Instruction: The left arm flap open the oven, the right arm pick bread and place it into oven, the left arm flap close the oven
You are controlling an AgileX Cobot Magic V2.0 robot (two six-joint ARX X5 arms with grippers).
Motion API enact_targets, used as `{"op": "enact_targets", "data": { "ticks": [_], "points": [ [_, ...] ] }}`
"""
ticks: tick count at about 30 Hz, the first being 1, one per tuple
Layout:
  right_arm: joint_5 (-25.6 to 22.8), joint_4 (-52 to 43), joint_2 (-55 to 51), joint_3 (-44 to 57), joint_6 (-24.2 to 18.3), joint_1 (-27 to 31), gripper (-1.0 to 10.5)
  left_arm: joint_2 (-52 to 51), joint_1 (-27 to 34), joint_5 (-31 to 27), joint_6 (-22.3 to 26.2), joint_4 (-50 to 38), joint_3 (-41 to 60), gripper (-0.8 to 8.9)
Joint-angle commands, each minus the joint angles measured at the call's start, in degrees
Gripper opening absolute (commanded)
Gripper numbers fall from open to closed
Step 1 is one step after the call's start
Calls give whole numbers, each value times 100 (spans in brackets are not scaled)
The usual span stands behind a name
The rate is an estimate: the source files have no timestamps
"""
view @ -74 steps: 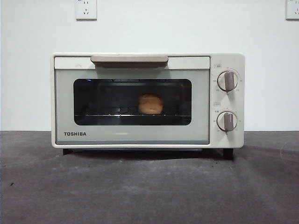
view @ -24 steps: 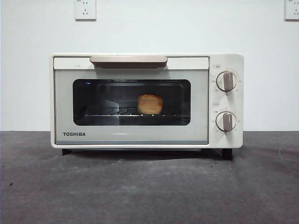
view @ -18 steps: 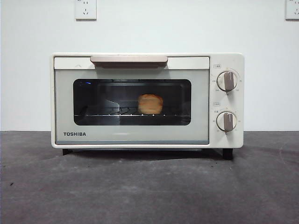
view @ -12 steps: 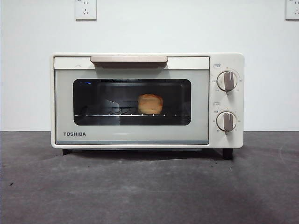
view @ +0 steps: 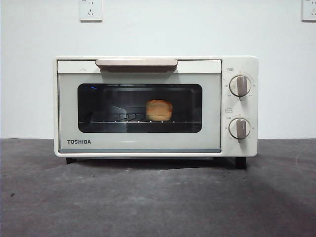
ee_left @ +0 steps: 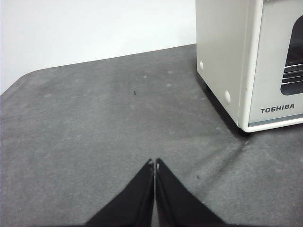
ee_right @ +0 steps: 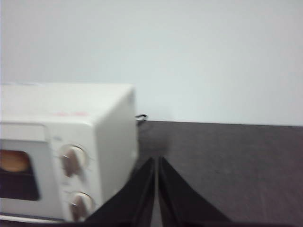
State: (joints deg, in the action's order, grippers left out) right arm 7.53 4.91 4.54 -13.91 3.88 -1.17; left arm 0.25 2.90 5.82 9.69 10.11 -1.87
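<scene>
The cream-white TOSHIBA oven [view: 155,106] stands on the dark table with its door closed and the beige handle [view: 136,63] up at the top. Behind the glass window the golden bread [view: 159,110] rests on the wire rack; its edge also shows in the right wrist view as bread [ee_right: 13,161]. My left gripper [ee_left: 155,163] is shut and empty, hovering over bare table off the oven's [ee_left: 251,61] TOSHIBA-side corner. On the knob side of the oven [ee_right: 71,151], my right gripper [ee_right: 155,161] is shut and empty too. Neither arm appears in the front view.
Two taupe knobs [view: 240,85] sit on the oven's right panel. A white wall with sockets [view: 91,10] stands behind. The table's rounded corner [ee_left: 19,82] lies beyond the left gripper, and dark tabletop [view: 158,197] spreads in front of the oven.
The view shook slightly about a second ago; the oven, bread and closed door hold the same place now.
</scene>
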Motion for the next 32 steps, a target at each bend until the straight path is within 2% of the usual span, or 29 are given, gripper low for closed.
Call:
{"op": "enact_targets", "data": {
  "ticks": [1, 12, 18, 23, 27, 32],
  "points": [
    [-234, -197, -184, 317, -4, 0, 8, -7, 13, -17, -35, 37, 118, 12],
    [-330, -361, -433, 1270, 212, -20, 8, -7, 13, -17, -35, 37, 118, 12],
    [-330, -103, -433, 1333, 319, -20, 8, -7, 13, -17, -35, 37, 118, 12],
    [-332, 564, -433, 1333, 313, -20, 8, -7, 13, -17, -35, 37, 118, 12],
    [-304, 518, -433, 1331, 496, -20, 8, -7, 13, -17, -35, 37, 118, 12],
    [-308, 404, -433, 1329, 487, -20, 8, -7, 13, -17, -35, 37, 118, 12]
  ]
}}
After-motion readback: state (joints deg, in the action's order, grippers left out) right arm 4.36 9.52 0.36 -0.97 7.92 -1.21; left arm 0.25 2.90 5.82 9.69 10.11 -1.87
